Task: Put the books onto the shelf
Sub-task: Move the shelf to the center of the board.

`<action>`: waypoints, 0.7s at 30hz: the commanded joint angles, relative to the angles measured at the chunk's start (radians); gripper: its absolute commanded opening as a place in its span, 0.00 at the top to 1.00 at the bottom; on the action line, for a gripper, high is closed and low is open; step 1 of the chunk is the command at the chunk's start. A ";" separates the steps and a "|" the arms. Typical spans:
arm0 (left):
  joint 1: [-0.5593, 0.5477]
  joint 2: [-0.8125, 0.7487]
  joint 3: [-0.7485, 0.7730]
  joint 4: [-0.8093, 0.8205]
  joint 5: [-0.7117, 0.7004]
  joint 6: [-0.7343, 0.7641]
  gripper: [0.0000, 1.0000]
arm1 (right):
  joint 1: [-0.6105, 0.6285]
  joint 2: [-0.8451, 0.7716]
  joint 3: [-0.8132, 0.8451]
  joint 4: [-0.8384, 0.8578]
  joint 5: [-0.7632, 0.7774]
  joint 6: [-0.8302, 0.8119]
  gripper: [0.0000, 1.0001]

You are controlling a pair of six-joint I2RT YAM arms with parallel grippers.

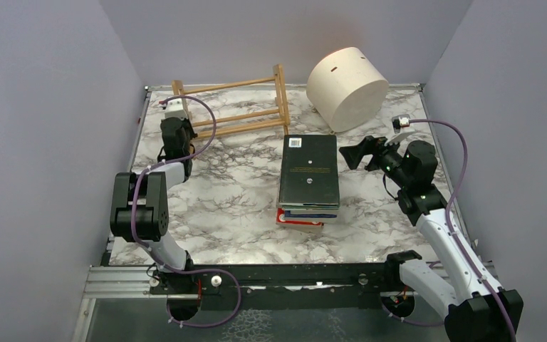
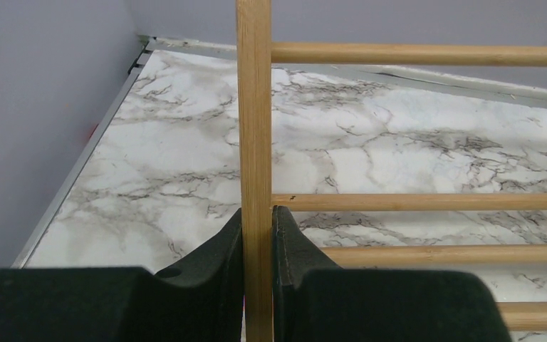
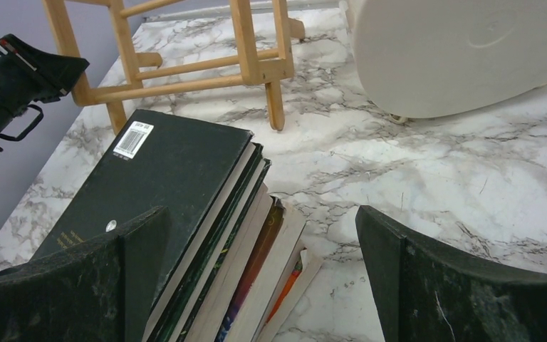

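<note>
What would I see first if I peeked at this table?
Probably the pile of books in the middle, a dark one on top. A big cream drum sits at the back right. At the back left, the left gripper pinches a post of the wooden shelf, and the right gripper hangs open beside the books.

The shelf (image 1: 281, 92) was smooth pale wood; beside it the table (image 1: 221, 206) was marble-patterned with a slight sheen, the books (image 1: 310, 171) topped by a matt cover.
</note>
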 commanded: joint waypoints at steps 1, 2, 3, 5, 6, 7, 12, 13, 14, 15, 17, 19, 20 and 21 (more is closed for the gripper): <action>-0.011 0.044 -0.004 0.166 0.118 0.020 1.00 | 0.006 0.005 0.004 0.028 -0.027 -0.016 0.00; -0.011 0.065 0.000 0.173 0.123 0.027 1.00 | 0.007 0.008 0.005 0.028 -0.028 -0.015 0.00; -0.011 0.081 0.005 0.181 0.134 0.037 1.00 | 0.007 0.008 0.007 0.028 -0.029 -0.015 0.00; -0.010 0.101 0.014 0.193 0.166 0.065 1.00 | 0.007 0.011 0.007 0.028 -0.033 -0.017 0.00; -0.011 0.109 0.020 0.200 0.174 0.071 1.00 | 0.007 0.013 0.009 0.028 -0.034 -0.016 0.00; -0.011 0.117 0.022 0.206 0.178 0.075 1.00 | 0.007 0.013 0.009 0.028 -0.035 -0.015 0.00; -0.010 0.151 0.039 0.237 0.218 0.100 1.00 | 0.006 0.021 0.012 0.026 -0.040 -0.016 0.00; -0.010 0.157 0.043 0.242 0.221 0.101 1.00 | 0.007 0.022 0.013 0.026 -0.042 -0.015 0.00; -0.010 0.163 0.047 0.247 0.227 0.108 1.00 | 0.007 0.024 0.013 0.026 -0.043 -0.016 0.00; -0.010 0.170 0.054 0.248 0.229 0.114 1.00 | 0.007 0.025 0.013 0.027 -0.045 -0.016 0.00; -0.010 0.180 0.063 0.249 0.231 0.125 1.00 | 0.007 0.027 0.015 0.027 -0.048 -0.015 0.00; -0.010 0.190 0.072 0.253 0.239 0.138 1.00 | 0.007 0.029 0.015 0.026 -0.048 -0.014 0.00; -0.010 0.195 0.077 0.255 0.240 0.144 1.00 | 0.007 0.030 0.016 0.025 -0.048 -0.016 0.00; -0.011 0.200 0.081 0.255 0.238 0.150 1.00 | 0.007 0.031 0.016 0.024 -0.048 -0.015 0.00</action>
